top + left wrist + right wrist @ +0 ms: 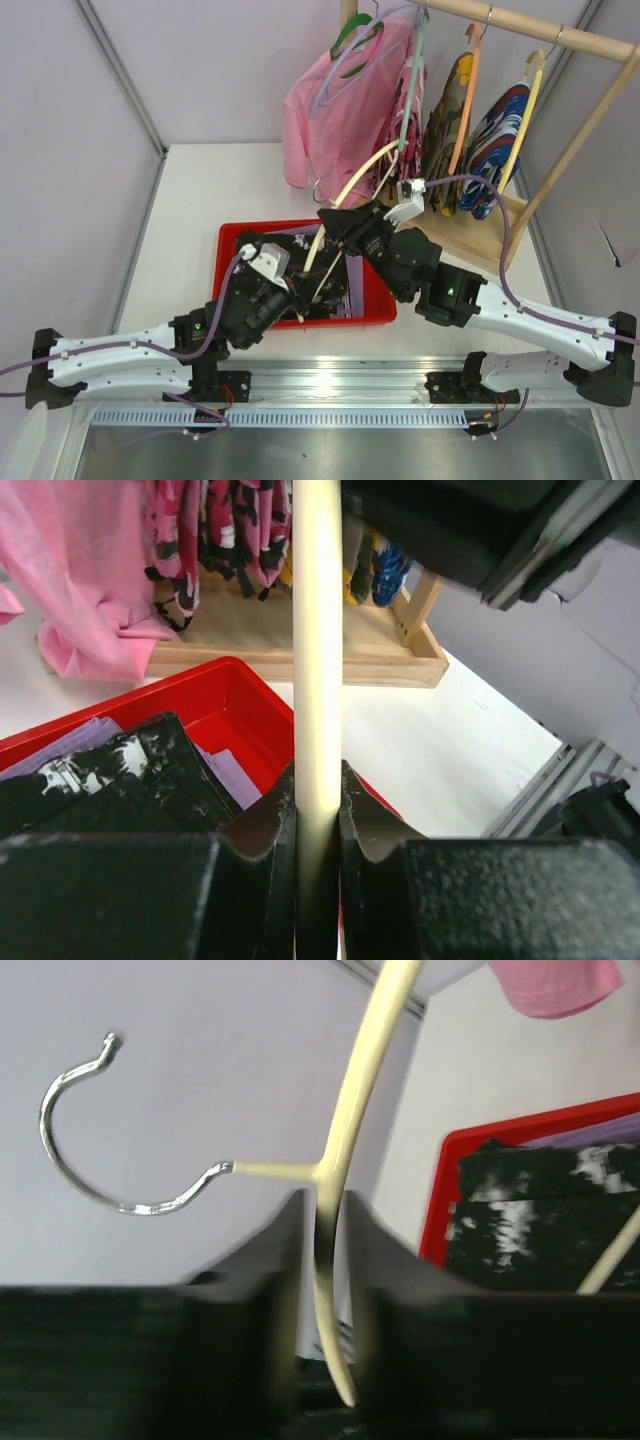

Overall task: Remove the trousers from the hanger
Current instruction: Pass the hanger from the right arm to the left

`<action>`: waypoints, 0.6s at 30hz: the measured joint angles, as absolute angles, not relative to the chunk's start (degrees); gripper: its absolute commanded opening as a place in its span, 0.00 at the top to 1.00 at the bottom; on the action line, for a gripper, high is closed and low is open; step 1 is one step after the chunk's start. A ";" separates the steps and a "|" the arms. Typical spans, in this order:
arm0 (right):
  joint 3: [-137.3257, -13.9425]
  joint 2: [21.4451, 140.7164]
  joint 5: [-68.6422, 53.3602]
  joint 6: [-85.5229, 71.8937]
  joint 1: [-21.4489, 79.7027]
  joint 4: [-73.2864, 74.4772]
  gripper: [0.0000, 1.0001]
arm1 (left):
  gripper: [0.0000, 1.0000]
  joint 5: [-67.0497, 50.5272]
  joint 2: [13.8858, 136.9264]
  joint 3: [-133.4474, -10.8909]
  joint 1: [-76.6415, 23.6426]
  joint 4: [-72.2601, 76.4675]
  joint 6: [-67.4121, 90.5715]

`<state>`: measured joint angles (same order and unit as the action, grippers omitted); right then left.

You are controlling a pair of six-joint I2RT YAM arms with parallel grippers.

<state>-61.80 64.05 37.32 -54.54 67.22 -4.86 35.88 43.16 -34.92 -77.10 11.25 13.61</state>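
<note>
Over tray (270, 230), hanger (318, 630) lengthwise near-left to far-right

The tray (228, 262) sits on the worktop (190, 220), before and left of the rack (470, 235). The trousers (140, 770) lie in the tray, the hanger (317, 630) slanting above. A shirt (330, 120) hangs at the rack's left end.

A: Work surface?
B: White table (190, 220), flat, with pale wall panels behind it and to its left.
A: What sits directly on it?
B: Red tray (378, 300), mid-table, towards the near edge. Wooden rack base (480, 238) at far right, near the tray's far corner but not touching it. The hem of the pink shirt (90, 640) droops to the tabletop at the base's left end. Aluminium rail (330, 382) runs along the near edge.
</note>
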 measured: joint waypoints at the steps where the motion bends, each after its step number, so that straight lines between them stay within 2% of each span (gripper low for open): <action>1: -62.85 64.38 37.23 -53.58 67.16 -3.70 0.52 | 1.00 35.86 43.18 -35.83 -76.77 9.63 14.15; 2: -64.38 64.84 37.06 -52.29 67.02 -1.96 0.36 | 1.00 35.94 43.18 -37.17 -76.27 7.46 15.05; 4: -67.68 65.47 37.01 -49.67 66.85 2.31 0.23 | 1.00 36.18 43.11 -40.05 -75.40 3.38 16.27; 5: -69.21 65.56 36.99 -48.36 66.78 4.49 0.21 | 1.00 36.42 43.03 -41.74 -75.05 1.74 16.84; 8: -73.25 65.32 36.53 -45.15 66.74 11.35 0.16 | 1.00 36.53 42.39 -46.44 -74.65 -2.96 17.56; 18: -91.50 62.61 36.60 -34.92 66.11 35.29 0.13 | 1.00 36.32 42.81 -63.26 -72.38 -21.82 17.93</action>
<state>-91.50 62.61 36.60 -34.92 66.11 35.29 36.32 42.81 -63.26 -72.38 -21.82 17.93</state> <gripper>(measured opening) 0.861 0.190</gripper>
